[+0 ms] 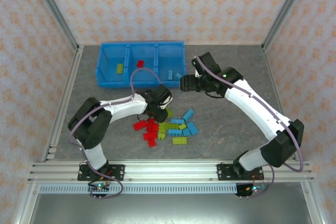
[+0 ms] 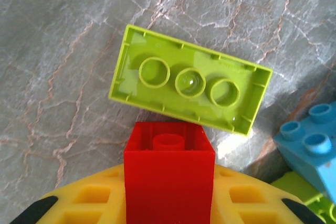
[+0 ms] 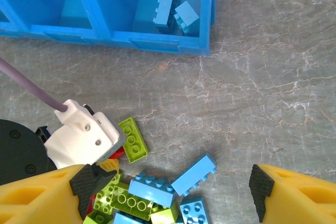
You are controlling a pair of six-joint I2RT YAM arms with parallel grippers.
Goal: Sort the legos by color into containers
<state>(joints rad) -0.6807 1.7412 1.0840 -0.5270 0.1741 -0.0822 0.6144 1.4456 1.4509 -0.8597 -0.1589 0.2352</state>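
Observation:
My left gripper [image 2: 169, 208] is shut on a red lego [image 2: 169, 166], just above the grey table. An upside-down lime lego [image 2: 191, 85] lies right beyond it and a light blue one [image 2: 315, 140] to its right. From above, the left gripper [image 1: 156, 109] sits at the back edge of the pile of red [image 1: 149, 132], lime [image 1: 169, 128] and blue [image 1: 188, 121] legos. My right gripper [image 1: 184, 83] hovers open between pile and containers [image 1: 107, 80], nothing between its fingers [image 3: 79, 187]. The bin's compartments hold a lime lego [image 1: 119, 68], a red one [image 1: 140, 63] and two blue ones [image 3: 176, 11].
The blue bin's front wall [image 3: 157, 40] stands at the back of the table. Patterned walls and metal posts close in the sides. Bare grey table [image 1: 236, 77] lies right of the bin and behind the pile. A purple cable [image 1: 142, 74] loops over the left arm.

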